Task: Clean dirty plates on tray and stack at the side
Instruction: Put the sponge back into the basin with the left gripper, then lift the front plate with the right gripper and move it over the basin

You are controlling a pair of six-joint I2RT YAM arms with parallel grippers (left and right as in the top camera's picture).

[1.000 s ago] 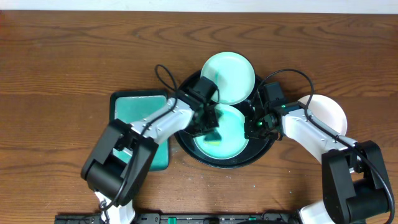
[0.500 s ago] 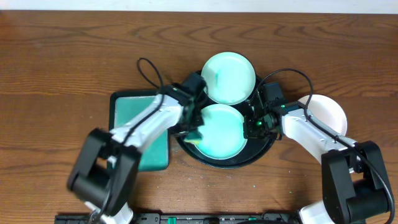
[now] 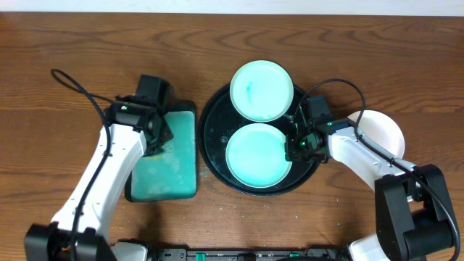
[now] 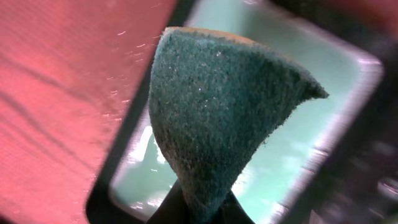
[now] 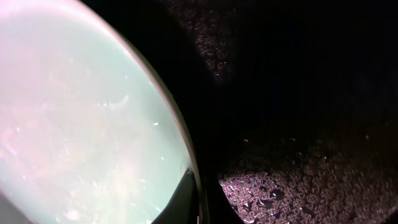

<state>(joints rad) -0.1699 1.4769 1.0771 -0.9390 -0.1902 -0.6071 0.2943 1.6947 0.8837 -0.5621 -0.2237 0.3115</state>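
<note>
The black tray (image 3: 214, 156) holds two pale mint plates. One plate (image 3: 261, 90) lies at the back, overlapping the rim. On the front plate (image 3: 254, 156), my right gripper (image 3: 296, 148) is shut on the right edge. In the right wrist view that plate (image 5: 81, 124) fills the left, its rim pinched at the right gripper (image 5: 200, 202) over the wet tray (image 5: 298, 180). A third, white plate (image 3: 384, 127) sits on the wood to the right. My left gripper (image 3: 156, 139) hangs over the teal tray, shut on a dark green sponge (image 4: 217, 106) at the left gripper (image 4: 202, 210).
The teal rectangular tray (image 3: 174, 174) with a dark rim lies left of the black tray, its wet floor (image 4: 298, 143) below the sponge. Brown wood tabletop (image 3: 72, 51) stretches around. My right arm (image 3: 362, 156) crosses part of the white plate.
My left arm has swung left off the front plate, carrying the sponge over to the teal tray. The right gripper has stayed on the plate's edge.
</note>
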